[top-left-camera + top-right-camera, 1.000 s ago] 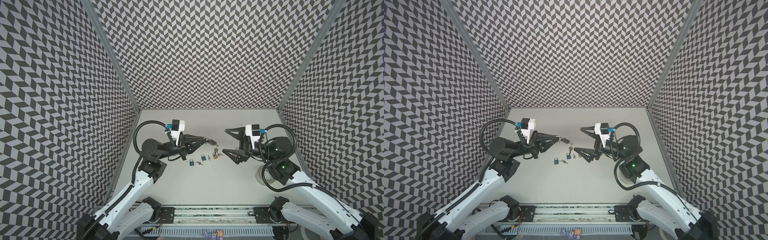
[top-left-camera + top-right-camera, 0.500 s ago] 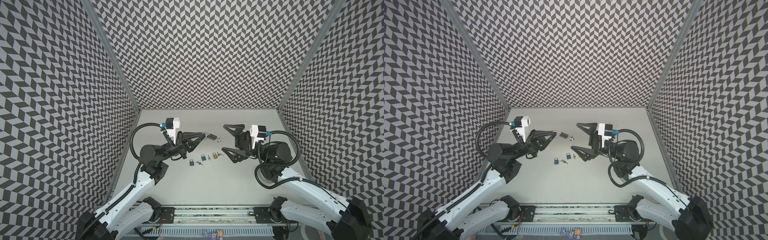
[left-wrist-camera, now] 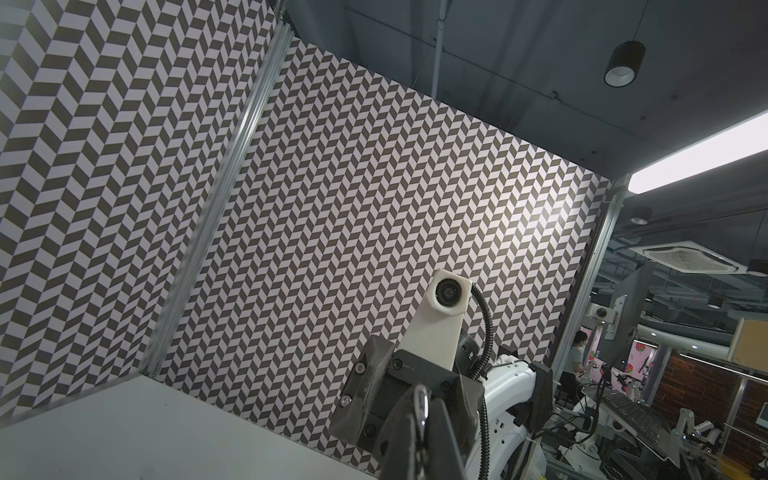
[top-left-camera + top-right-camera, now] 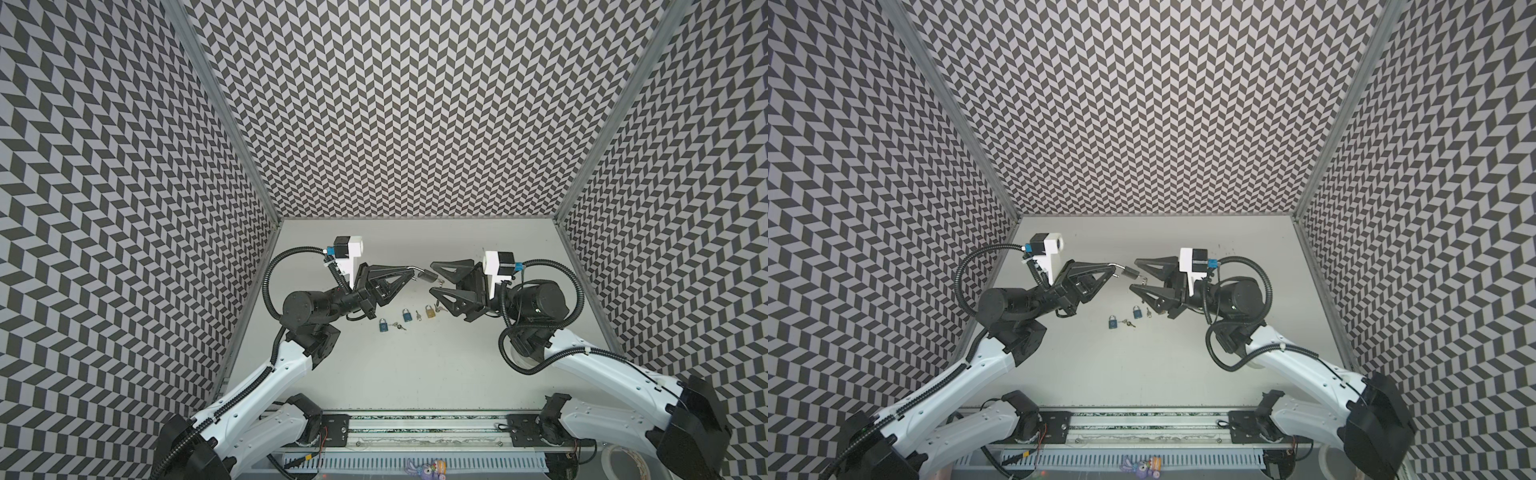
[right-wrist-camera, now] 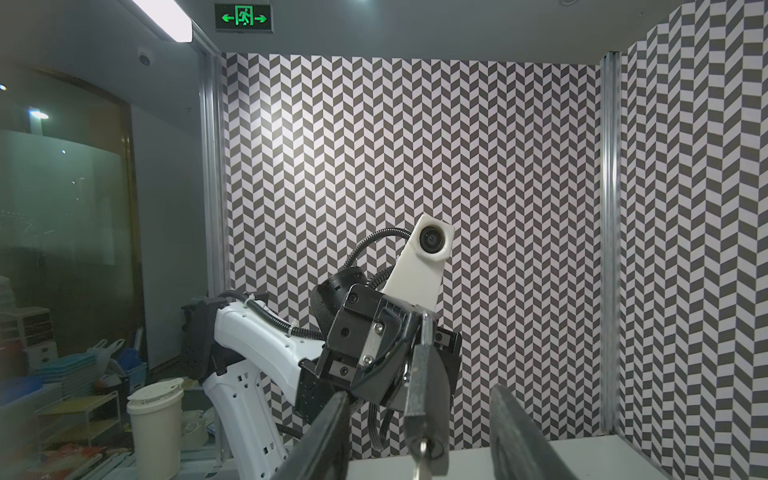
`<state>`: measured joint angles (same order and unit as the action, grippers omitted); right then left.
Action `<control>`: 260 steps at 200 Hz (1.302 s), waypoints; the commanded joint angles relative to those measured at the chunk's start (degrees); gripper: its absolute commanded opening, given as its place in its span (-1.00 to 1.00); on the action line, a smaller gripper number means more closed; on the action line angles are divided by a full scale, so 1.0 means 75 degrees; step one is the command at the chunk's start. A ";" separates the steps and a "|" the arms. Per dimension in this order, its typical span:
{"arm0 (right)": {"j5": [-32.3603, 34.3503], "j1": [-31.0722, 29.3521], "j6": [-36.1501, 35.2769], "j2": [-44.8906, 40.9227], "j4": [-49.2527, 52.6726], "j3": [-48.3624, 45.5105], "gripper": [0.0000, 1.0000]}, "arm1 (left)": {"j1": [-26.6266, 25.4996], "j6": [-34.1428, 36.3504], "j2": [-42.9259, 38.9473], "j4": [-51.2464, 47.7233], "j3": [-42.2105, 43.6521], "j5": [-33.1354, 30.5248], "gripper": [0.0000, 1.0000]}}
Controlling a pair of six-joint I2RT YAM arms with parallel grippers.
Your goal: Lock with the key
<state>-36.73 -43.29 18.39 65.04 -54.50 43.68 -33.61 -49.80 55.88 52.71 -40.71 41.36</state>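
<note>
A container is showing in the right wrist view: a white tub [image 5: 154, 419] standing outside the enclosure with its lid on, so its contents are staying hidden. Inside, the left gripper [image 4: 413, 272] is clamping the silver shackle [image 4: 409, 269] of a grey padlock [image 4: 428, 274], holding it raised above the table [image 4: 415, 374] near the middle of the workspace. The right gripper [image 4: 433, 278] is facing it from 3 o'clock with its jaws spread, one at 12 o'clock of the lock body and one at 6 o'clock. The right wrist view is showing both fingers [image 5: 328, 440] standing apart from the body, gripping nothing. That view is also showing a key [image 5: 422, 457] sitting in the keyhole, at the end of the body away from the shackle. At 6 to 7 o'clock of the held padlock, three smaller locks are lying on the table in a slanting row: a blue lock [image 4: 383, 326], a second blue lock [image 4: 407, 316] and a brass lock [image 4: 430, 311], each with loose keys [image 4: 400, 327] just beside it. The brass lock is showing in a top view only, since the right gripper's lower finger is standing in front of it elsewhere. The left wrist view is showing just the shackle pinched between the left fingers [image 3: 399, 432].
</note>
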 commanded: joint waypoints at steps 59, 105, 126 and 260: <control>-0.0074 -0.0099 0.0026 0.0199 -0.0456 0.0316 -0.40 | -0.0100 -0.0145 0.0038 0.0449 -0.0092 -0.0085 -1.00; -0.0143 -0.0134 0.0090 0.0246 -0.0491 0.0352 -0.70 | -0.0112 -0.0145 0.0027 0.0444 -0.0083 -0.0079 -1.00; -0.0121 -0.0136 0.0065 0.0200 -0.0372 0.0340 -0.89 | -0.0112 -0.0133 0.0015 0.0435 -0.0082 -0.0089 -1.00; 0.0837 -0.0099 -0.0785 -0.1493 0.4141 0.1005 -1.00 | 0.0125 0.3359 -0.0533 -0.4766 -0.1693 -0.0336 -0.14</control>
<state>-33.65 -43.88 16.38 57.47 -32.99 47.53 -33.52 -32.01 52.82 27.55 -50.87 39.97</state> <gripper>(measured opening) 0.140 0.431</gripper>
